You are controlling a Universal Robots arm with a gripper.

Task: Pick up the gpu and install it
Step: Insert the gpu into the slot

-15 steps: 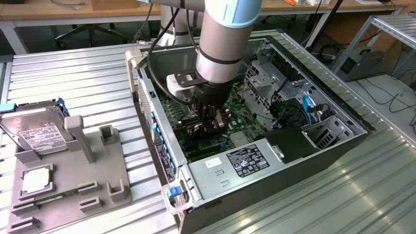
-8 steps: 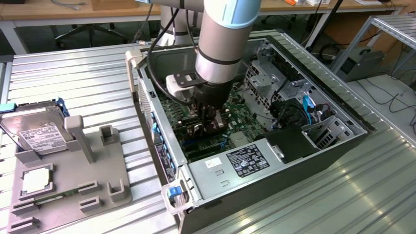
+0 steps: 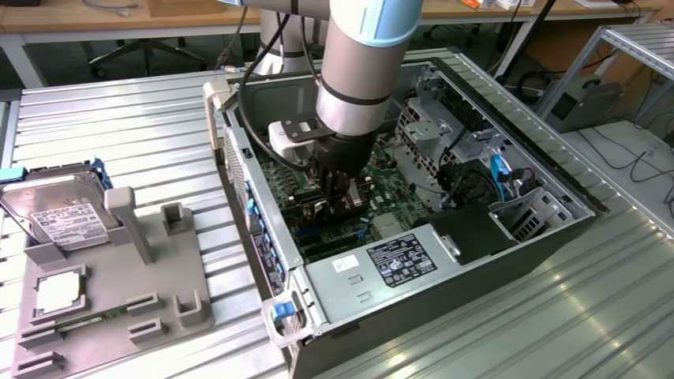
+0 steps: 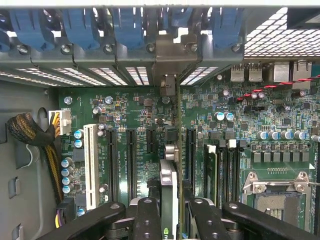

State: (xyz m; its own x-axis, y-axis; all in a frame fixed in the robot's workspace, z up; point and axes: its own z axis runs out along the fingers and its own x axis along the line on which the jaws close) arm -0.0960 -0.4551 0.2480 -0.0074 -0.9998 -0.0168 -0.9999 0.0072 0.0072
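The gpu (image 4: 169, 181) stands edge-on between my fingers (image 4: 147, 216), a thin dark card with its silver bracket (image 4: 172, 54) up against the case's rear slot openings. My gripper (image 4: 172, 207) is shut on it. The card's lower edge sits in line with a black expansion slot (image 4: 190, 150) on the green motherboard (image 4: 140, 112); whether it is seated I cannot tell. In the exterior view, my gripper (image 3: 335, 204) reaches down into the open computer case (image 3: 443, 260), with the dark gpu (image 3: 316, 212) partly hidden by the arm.
A grey fixture (image 3: 116, 272) on the exterior view's left holds a silver hard drive (image 3: 61, 212) and a square CPU chip (image 3: 58, 290). Inside the case are blue slot latches (image 4: 75, 25), a white slot (image 4: 90, 165), the CPU socket (image 4: 275, 200), drive cages (image 3: 432, 134) and cables (image 4: 30, 135).
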